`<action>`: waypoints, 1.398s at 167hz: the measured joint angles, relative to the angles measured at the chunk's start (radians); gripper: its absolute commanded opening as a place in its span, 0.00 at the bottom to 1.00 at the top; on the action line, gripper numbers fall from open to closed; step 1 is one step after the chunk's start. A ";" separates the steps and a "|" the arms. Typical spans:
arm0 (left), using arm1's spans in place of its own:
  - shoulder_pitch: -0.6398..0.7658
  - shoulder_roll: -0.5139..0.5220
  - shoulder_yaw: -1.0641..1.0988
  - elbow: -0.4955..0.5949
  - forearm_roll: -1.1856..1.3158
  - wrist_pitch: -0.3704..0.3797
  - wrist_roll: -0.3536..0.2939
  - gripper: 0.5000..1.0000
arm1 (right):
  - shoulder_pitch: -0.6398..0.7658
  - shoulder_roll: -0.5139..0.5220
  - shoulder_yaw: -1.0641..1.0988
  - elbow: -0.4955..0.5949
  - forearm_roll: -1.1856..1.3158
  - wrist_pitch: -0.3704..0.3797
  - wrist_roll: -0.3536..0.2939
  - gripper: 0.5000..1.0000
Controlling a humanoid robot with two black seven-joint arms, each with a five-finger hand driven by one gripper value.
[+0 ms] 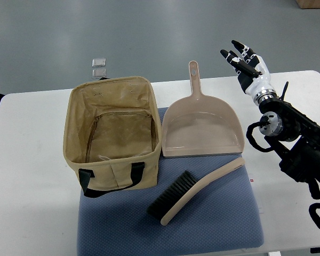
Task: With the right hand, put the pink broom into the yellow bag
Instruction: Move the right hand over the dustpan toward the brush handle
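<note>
The pink broom (194, 193) is a small hand brush lying flat on a blue-grey mat (224, 224), near the front of the white tabletop (26, 160). Its body is a smooth, pale pink-beige plastic piece, gently curved, running from a blunt end at the lower left up to a rounded handle tip at the upper right. A dense strip of dark, stiff-looking bristles lines the upper edge of its lower half, fanning toward the bag. Nothing touches it.

Just above the broom's handle sits a matching dustpan (201, 128) in the same pinkish plastic: a shallow scoop with raised side walls, its wide flat lip facing the broom, and a straight handle with a hanging hole pointing away from the robot. Its front part rests on the mat.

To the left stands the yellow bag (114, 140), a boxy tote of tan-yellow fabric with a slightly creased, shiny lining. It is upright, its mouth wide open, and black webbing straps hang on its near face. Its base overlaps the mat's left part.

The right hand (244, 63) hovers over the tabletop's far right edge, well apart from the broom, its black-and-white fingers spread and holding nothing; the dark arm enters from the right edge.

On the grey floor behind the bag are 2 small square metallic plates (99, 68).
</note>
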 measured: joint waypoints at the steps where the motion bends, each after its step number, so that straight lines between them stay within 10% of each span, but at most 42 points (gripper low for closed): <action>1: 0.000 0.000 0.000 0.000 0.000 0.000 0.000 1.00 | 0.000 0.000 0.000 0.000 0.000 0.000 0.000 0.86; 152: -0.001 0.000 -0.001 -0.013 0.000 -0.004 0.000 1.00 | 0.019 -0.004 -0.001 -0.011 0.000 -0.002 -0.001 0.86; 234: -0.001 0.000 -0.001 -0.012 0.000 -0.004 0.000 1.00 | 0.114 -0.176 -0.128 -0.023 -0.056 0.000 -0.009 0.86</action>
